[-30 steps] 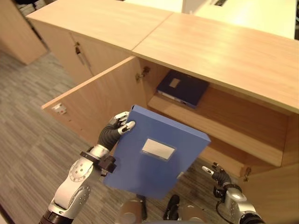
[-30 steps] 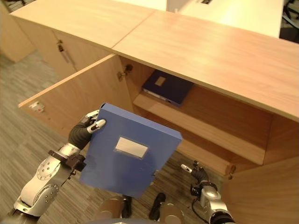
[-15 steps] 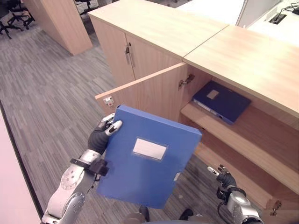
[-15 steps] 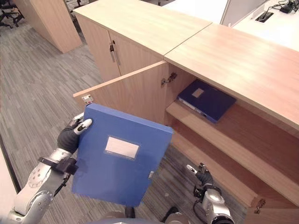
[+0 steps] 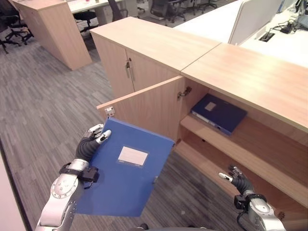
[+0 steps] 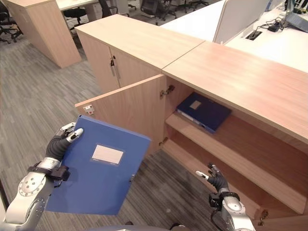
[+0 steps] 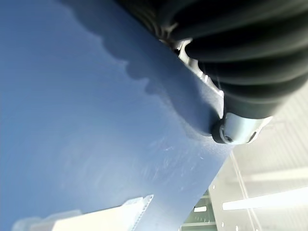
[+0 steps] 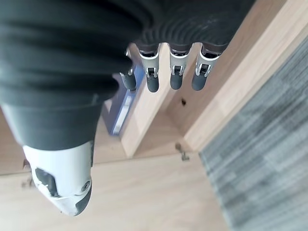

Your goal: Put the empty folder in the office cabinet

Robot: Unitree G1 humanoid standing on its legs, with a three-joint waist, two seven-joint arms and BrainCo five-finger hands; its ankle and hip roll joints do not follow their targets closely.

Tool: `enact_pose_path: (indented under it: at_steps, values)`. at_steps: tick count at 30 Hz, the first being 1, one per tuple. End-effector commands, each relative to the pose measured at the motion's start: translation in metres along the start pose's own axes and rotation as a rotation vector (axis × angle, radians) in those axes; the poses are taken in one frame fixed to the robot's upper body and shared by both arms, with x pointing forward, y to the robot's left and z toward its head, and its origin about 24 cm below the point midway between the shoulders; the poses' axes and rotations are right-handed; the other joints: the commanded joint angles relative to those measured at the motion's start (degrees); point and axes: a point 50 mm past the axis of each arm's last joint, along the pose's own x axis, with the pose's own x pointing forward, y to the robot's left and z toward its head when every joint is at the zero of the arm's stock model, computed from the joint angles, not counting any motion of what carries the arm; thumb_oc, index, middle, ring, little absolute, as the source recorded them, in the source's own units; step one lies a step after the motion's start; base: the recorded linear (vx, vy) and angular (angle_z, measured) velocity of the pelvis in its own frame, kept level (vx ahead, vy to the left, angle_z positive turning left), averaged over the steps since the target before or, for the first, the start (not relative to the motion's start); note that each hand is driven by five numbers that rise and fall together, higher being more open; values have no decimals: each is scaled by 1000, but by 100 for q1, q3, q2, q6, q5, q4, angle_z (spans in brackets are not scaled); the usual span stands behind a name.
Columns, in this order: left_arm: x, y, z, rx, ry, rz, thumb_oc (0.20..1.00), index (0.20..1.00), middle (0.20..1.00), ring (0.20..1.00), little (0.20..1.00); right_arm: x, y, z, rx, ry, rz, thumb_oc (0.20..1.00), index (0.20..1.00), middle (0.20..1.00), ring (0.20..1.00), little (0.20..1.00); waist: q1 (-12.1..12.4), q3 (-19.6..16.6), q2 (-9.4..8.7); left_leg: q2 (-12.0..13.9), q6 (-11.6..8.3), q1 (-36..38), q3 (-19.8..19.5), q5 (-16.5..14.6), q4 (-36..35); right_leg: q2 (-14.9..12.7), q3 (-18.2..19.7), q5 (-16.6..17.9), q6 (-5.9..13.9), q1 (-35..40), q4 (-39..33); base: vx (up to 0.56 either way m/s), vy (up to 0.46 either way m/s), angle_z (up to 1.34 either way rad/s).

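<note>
So I've got the blue folder point(image 5: 120, 175) pinched at its top corner in my left hand point(image 5: 92, 143), thumb on the front and fingers curled behind, and the rest of it just hangs below and to the right of that hand, well short of the open cabinet point(image 5: 231, 144). My right hand point(image 5: 237, 179) is empty with fingers loosely apart, low by the bottom shelf. With only 1 corner held it could swing or slip out, and the open cabinet door point(image 5: 144, 108) sits just past my left hand, so I might clip the folder's edge on it going in.

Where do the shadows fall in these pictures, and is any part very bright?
Left wrist view: the left hand throws a wavy shadow on the blue folder, and bright strips glare past the folder's edge. Left eye view: the cabinet top is evenly lit, while its inside is shaded, so the dark folder on the upper shelf lies in dimmer light.
</note>
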Motion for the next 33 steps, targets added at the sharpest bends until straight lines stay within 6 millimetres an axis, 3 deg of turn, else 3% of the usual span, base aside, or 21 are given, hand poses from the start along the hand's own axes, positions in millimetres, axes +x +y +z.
enact_pose_path:
  at_steps: [1, 4, 6, 7, 10, 13, 15, 23, 24, 26, 28, 30, 33]
  values:
    - [11, 7, 28, 96, -160, 13, 200, 200, 200, 200, 200, -2, 7, 33, -51, -118, 168, 1000, 1000, 1000, 1000, 1000, -29, -22, -238, -130, -18, -52, -115, -47, -321, 38, 457, 225, 624, 480, -812, 10, -9, -8]
    - [19, 2, 23, 42, -156, 18, 200, 200, 200, 200, 200, 2, 14, 28, -47, -96, 174, 1000, 1000, 1000, 1000, 1000, -47, -35, -242, -127, -18, -50, -94, -38, -321, 45, 483, 244, 626, 479, -828, -1, -7, -5]
    - [27, -5, 25, 16, -168, 9, 200, 200, 200, 200, 200, 6, 36, 24, -65, -74, 243, 1000, 1000, 1000, 1000, 1000, -51, -34, -247, -128, -12, -40, -94, -46, -321, 59, 504, 253, 623, 491, -861, -9, -14, -9]
    - [27, -5, 25, 16, -168, 9, 200, 200, 200, 200, 200, 6, 36, 24, -65, -74, 243, 1000, 1000, 1000, 1000, 1000, -53, -33, -249, -128, -13, -38, -94, -46, -321, 60, 504, 253, 622, 493, -862, -2, -13, -10]
    - [35, -19, 25, -10, -183, -9, 200, 200, 200, 200, 200, 17, 73, 24, -85, -66, 329, 1000, 1000, 1000, 1000, 1000, -7, -39, -247, -121, -8, -8, -93, -48, -321, 74, 513, 253, 615, 539, -917, 2, -14, -6]
    - [42, -25, 27, -10, -193, -17, 200, 200, 200, 200, 200, 21, 89, 28, -98, -77, 366, 1000, 1000, 1000, 1000, 1000, 7, -44, -253, -124, -7, 0, -93, -46, -321, 86, 522, 252, 611, 562, -935, 0, 0, 0]
    - [51, -35, 31, 6, -213, -40, 200, 200, 200, 200, 200, 23, 110, 38, -115, -106, 436, 1000, 1000, 1000, 1000, 1000, 23, -53, -253, -121, -13, 1, -101, -35, -321, 88, 521, 256, 611, 576, -952, 0, 0, 0]
    - [70, -58, 44, -3, -269, -103, 200, 200, 200, 200, 200, 26, 147, 55, -132, -154, 543, 1000, 1000, 1000, 1000, 1000, 57, -52, -257, -122, -19, 9, -128, -21, -321, 81, 477, 263, 620, 613, -961, 2, -1, 1]
    - [74, -67, 47, -5, -283, -127, 200, 200, 200, 200, 200, 29, 159, 66, -111, -184, 568, 1000, 1000, 1000, 1000, 1000, 62, -53, -251, -123, -19, 6, -126, -16, -321, 82, 481, 272, 625, 611, -966, 0, 0, 0]
    - [74, -67, 48, -4, -284, -127, 200, 200, 200, 200, 200, 29, 159, 67, -110, -185, 567, 1000, 1000, 1000, 1000, 1000, 63, -46, -253, -124, -19, 6, -125, -16, -321, 82, 481, 272, 625, 610, -965, 0, 0, 0]
    - [81, -75, 40, 23, -249, -144, 200, 200, 200, 200, 200, 26, 172, 83, -57, -236, 618, 1000, 1000, 1000, 1000, 1000, 41, -48, -253, -117, -23, 12, -96, -14, -321, 88, 494, 281, 619, 611, -971, 0, 0, 0]
    - [82, -75, 37, 45, -234, -145, 200, 200, 200, 200, 200, 25, 174, 86, -43, -243, 635, 1000, 1000, 1000, 1000, 1000, 32, -53, -256, -113, -27, 17, -83, -13, -321, 90, 498, 279, 616, 613, -974, 0, 0, 0]
    - [85, -68, 27, 110, -194, -106, 200, 200, 200, 200, 200, 22, 171, 89, -38, -263, 643, 1000, 1000, 1000, 1000, 1000, 0, -64, -260, -91, -42, 49, -41, -11, -321, 101, 516, 282, 614, 625, -985, 0, 0, 0]
